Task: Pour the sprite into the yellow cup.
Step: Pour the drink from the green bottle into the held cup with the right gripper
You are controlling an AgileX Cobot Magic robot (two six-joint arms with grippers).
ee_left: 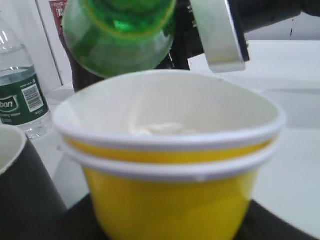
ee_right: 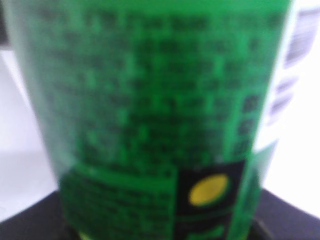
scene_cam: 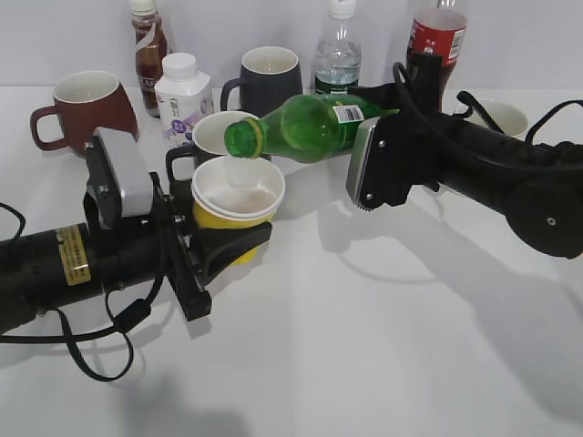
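Tilting almost level, the sprite (scene_cam: 310, 126) is held by the right gripper (scene_cam: 387, 137), which is clamped round its labelled body, with the green neck brought just over the far rim of the yellow cup (scene_cam: 239, 202). The cup, seemingly two nested together, is gripped round its body by the left gripper (scene_cam: 228, 241) near the left of the table (scene_cam: 383, 346); a pale pool is seen inside. Mugs (scene_cam: 82, 105) and other bottles (scene_cam: 339, 50) are lined along the far edge. A spill is judged the main risk: the neck sits close to the rim, so a steeper tilt could send liquid past the far side, and the light paper cup could be squeezed.
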